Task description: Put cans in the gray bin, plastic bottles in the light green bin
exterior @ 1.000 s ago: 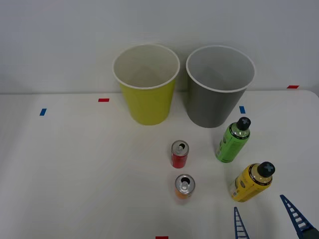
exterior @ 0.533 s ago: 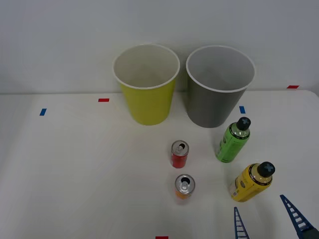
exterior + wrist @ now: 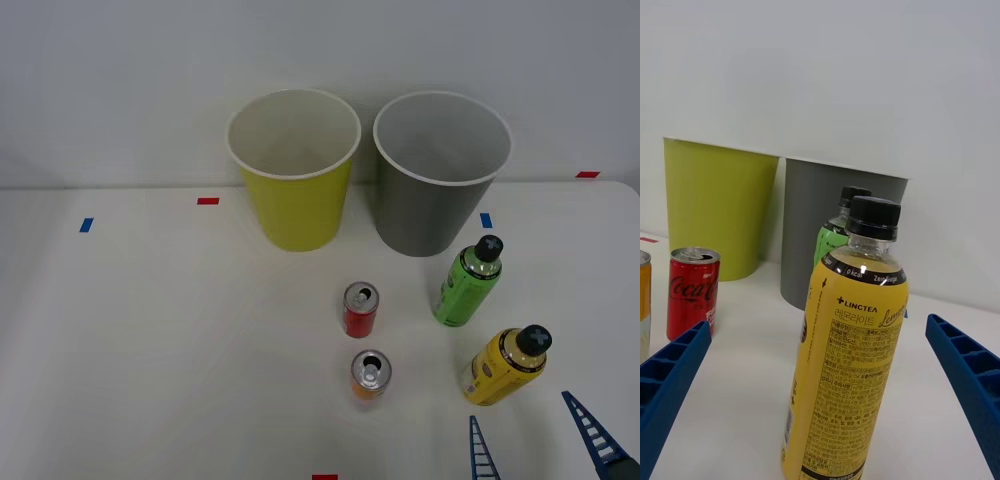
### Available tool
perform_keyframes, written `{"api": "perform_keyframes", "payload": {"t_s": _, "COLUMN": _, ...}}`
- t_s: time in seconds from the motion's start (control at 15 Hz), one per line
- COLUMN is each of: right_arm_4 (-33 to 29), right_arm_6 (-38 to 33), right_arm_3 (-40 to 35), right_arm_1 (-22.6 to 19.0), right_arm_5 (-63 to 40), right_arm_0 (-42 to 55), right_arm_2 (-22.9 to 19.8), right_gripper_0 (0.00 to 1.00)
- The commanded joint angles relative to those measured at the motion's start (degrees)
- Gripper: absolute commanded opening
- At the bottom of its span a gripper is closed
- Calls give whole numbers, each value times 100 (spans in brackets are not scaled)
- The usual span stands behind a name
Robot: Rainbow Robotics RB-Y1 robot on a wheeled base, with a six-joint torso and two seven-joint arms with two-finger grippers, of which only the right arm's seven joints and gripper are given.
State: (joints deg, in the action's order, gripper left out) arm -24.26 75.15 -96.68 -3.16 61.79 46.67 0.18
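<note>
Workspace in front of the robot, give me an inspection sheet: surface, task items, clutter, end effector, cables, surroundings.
Surface: white table with small red and blue tape marks.
Job's things: light green bin and gray bin stand side by side at the back. The red can, orange can, green bottle and yellow bottle stand upright on the table.
Clutter: nothing seen.
End effector: right end effector open, near the yellow bottle, holding nothing.
Cables: nothing seen.
Surroundings: plain pale wall behind the bins.
</note>
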Motion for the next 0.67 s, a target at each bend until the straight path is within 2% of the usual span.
{"api": "perform_keyframes", "payload": {"t_s": 0.07, "right_arm_4": 0, "right_arm_6": 0, "right_arm_3": 0, "right_arm_1": 0, "right_arm_5": 0, "right_arm_0": 0, "right_arm_2": 0, "right_gripper_0": 100}}
{"api": "perform_keyframes", "payload": {"t_s": 0.67, "right_arm_4": 0, "right_arm_6": 0, "right_arm_3": 0, "right_arm_1": 0, "right_arm_5": 0, "right_arm_0": 0, "right_arm_2": 0, "right_gripper_0": 100}}
